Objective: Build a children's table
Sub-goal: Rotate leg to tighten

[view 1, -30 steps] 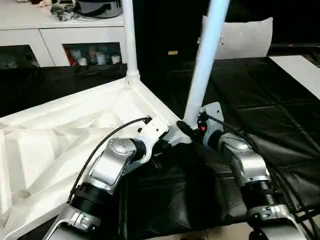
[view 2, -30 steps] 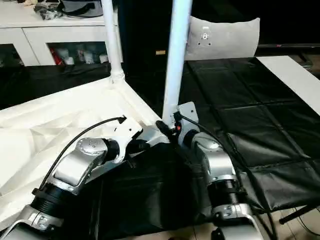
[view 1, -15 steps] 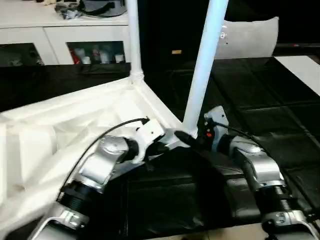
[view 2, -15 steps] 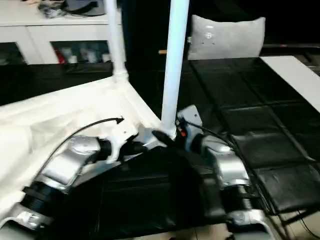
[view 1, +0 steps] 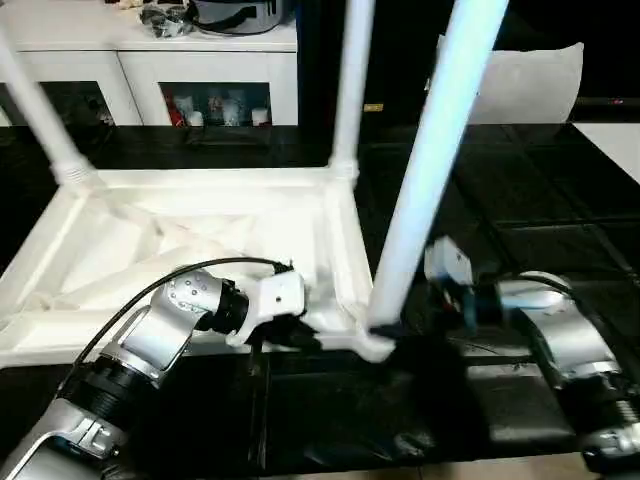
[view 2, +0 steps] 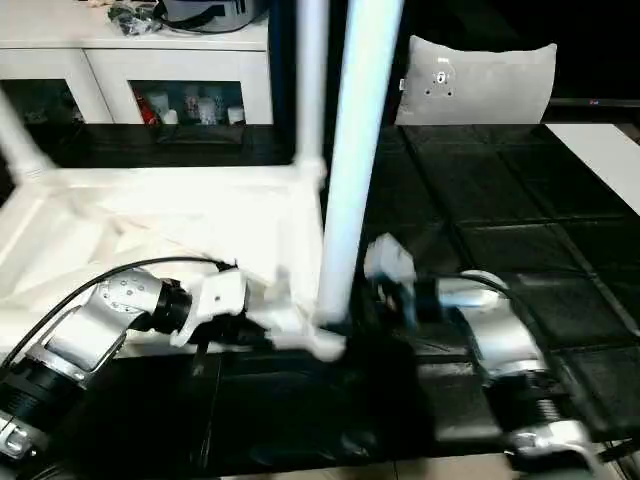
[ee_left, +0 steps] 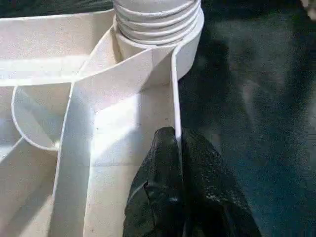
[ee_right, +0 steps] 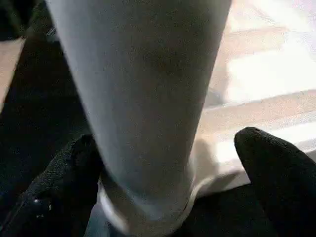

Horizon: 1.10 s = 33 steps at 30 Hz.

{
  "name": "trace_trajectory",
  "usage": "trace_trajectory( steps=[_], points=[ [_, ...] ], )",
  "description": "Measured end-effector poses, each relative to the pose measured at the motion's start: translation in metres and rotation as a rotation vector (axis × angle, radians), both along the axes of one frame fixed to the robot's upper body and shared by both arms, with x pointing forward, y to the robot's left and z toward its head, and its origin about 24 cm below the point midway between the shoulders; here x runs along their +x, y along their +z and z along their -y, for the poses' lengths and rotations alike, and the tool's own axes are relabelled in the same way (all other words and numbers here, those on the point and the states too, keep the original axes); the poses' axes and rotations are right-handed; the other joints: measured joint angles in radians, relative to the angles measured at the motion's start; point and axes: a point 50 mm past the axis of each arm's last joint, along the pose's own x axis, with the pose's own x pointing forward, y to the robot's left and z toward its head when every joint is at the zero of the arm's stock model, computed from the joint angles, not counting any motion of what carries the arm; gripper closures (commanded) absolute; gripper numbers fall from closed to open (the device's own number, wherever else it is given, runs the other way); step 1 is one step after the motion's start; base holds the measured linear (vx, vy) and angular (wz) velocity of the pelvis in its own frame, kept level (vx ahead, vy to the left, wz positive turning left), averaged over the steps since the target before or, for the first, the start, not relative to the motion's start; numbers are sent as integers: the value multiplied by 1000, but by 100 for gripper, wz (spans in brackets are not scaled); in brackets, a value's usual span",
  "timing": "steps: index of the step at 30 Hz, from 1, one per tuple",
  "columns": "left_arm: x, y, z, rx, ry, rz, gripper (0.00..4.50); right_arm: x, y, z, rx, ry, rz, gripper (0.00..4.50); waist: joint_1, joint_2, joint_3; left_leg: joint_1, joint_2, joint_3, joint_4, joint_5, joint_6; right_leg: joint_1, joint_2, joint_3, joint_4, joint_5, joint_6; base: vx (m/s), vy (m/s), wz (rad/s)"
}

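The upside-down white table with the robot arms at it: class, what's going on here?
A humanoid robot is putting together a children's table. The white tabletop lies underside up on a black surface, with three legs standing in corner sockets. The left hand is shut on the tabletop's rim beside the nearest leg. The right hand is open, its fingers either side of that leg's base without gripping it. A grey cushion stands behind.
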Motion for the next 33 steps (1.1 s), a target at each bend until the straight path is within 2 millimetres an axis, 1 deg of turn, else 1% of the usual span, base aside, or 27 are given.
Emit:
trace_trajectory(
  steps=[1,2,3,4,6,7,10,11,13,14,18,21,24,25,27,30,33],
  points=[
    [1,0,-2,5,-6,0,450,-1,-2,1,-2,9,-15,38,-3,0,0,0,0,0,0,0,0,0,0,0,0,0,0,0,0,0],
    [1,0,-2,5,-9,2,450,-2,-3,0,-2,18,-21,58,-4,0,0,1,0,0,0,0,0,0,0,0,1,0,0,0,0,0],
    [1,0,-2,6,-14,2,450,-2,-4,0,-2,25,-24,58,-5,0,0,1,0,0,0,0,0,0,0,0,1,0,0,0,0,0],
    [2,0,-3,7,-18,1,450,-3,-4,-1,-2,32,-27,73,-5,0,0,1,0,0,0,0,0,0,0,0,1,0,0,0,0,0],
    [2,1,-3,9,-27,1,450,-4,-4,-2,-3,54,-37,86,-5,0,0,1,0,0,0,0,0,0,0,0,1,0,0,0,0,0],
    [2,1,-3,8,-30,2,450,-4,-5,-3,0,60,-40,101,-4,0,0,0,0,0,1,0,0,0,0,0,0,0,0,0,0,0],
    [3,0,-3,9,-35,1,450,-5,-4,-3,11,68,-46,128,-3,0,0,0,0,0,1,0,0,0,0,0,0,0,0,0,0,0],
    [3,0,-3,9,-37,0,450,-5,-4,-3,13,67,-45,128,-3,0,0,0,0,0,1,0,0,0,0,0,0,0,0,0,0,0],
    [3,0,-3,8,-41,-1,450,-5,-4,-3,14,67,-48,146,-2,0,0,0,0,0,1,0,0,0,0,0,0,0,0,0,0,0],
    [3,0,-3,7,-43,0,450,-5,-5,-3,15,67,-50,146,-1,0,0,0,0,0,1,0,0,0,0,0,0,0,0,0,0,0],
    [3,0,-3,6,-45,2,450,-5,-5,-2,19,63,-59,175,0,0,0,0,0,0,1,0,0,0,0,0,0,0,0,0,0,0],
    [3,0,-3,2,-33,-5,450,-5,-6,-2,30,49,-86,184,1,0,0,0,0,0,1,0,0,1,0,0,0,0,0,0,0,0],
    [2,-2,-2,-22,33,-30,450,-5,-10,-7,84,-27,-151,187,-3,-1,-1,1,0,0,1,0,0,1,0,0,1,0,0,0,0,0],
    [3,-2,-2,-26,67,-37,450,-3,-10,-9,112,-68,-176,188,-7,-1,-1,1,0,0,2,0,0,1,0,0,1,0,0,0,0,0],
    [5,-3,-2,-35,135,-45,450,-1,-12,-13,122,-131,-187,197,-10,-1,-1,2,0,0,2,1,-1,2,0,0,1,0,0,0,0,0],
    [11,-5,2,-56,285,-53,450,9,-15,-20,151,-299,-169,204,-32,-1,-1,3,0,0,4,1,-1,3,0,0,0,0,0,0,0,0],
    [17,-7,14,-94,449,-54,450,23,-16,-28,180,-504,-150,205,-53,-1,-1,2,0,0,6,1,0,3,0,1,-2,1,0,0,0,0]
  ],
)
